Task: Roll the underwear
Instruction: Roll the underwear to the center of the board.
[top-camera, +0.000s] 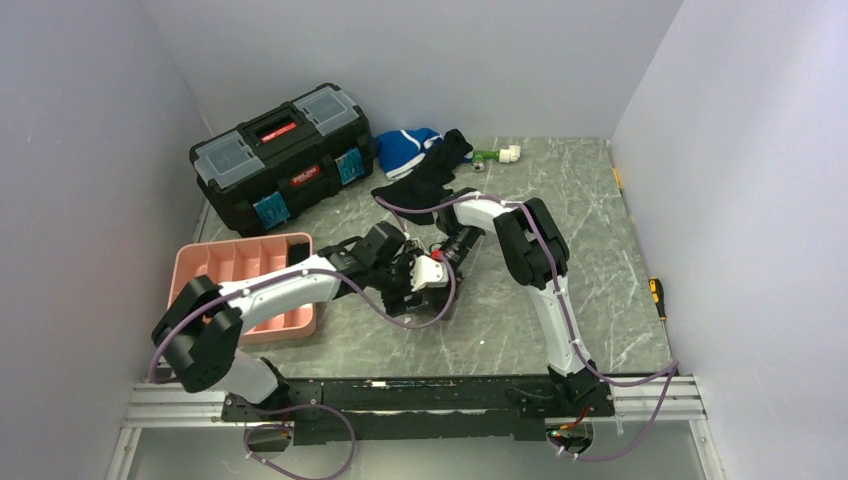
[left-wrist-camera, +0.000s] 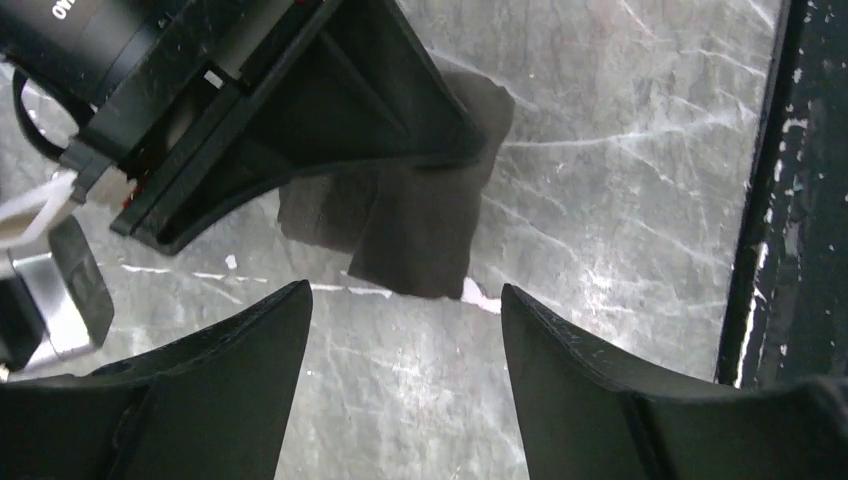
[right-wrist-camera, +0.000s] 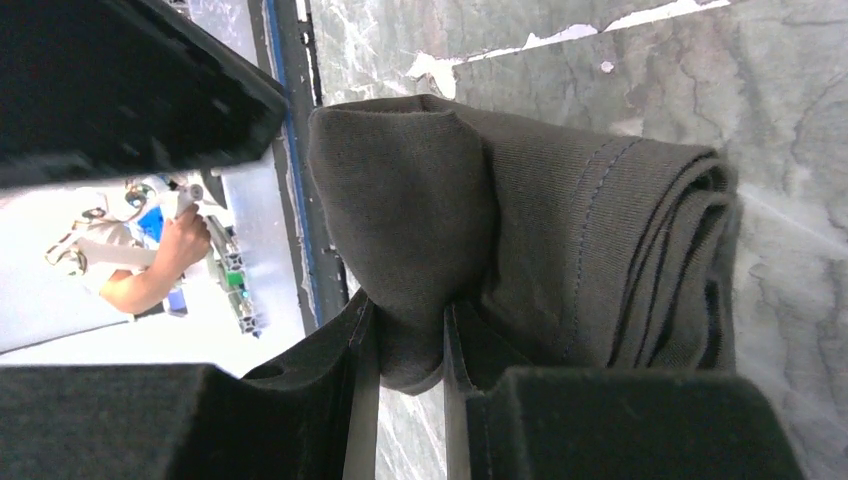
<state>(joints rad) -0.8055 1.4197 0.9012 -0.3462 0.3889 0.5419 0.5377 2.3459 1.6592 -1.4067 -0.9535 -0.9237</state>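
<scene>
underwear (right-wrist-camera: 560, 230): long axis left-right across right wrist frame, layered end facing right
right hand (right-wrist-camera: 405, 330): clamped on its fold
left hand (left-wrist-camera: 405, 290): apart, empty

The underwear (right-wrist-camera: 560, 230) is a dark grey-brown bundle of soft cloth, folded over in thick layers with a stitched line across it, one lump of it pinched tight in the right hand (right-wrist-camera: 405, 335), with the grey desk (right-wrist-camera: 790, 90) under it.
</scene>
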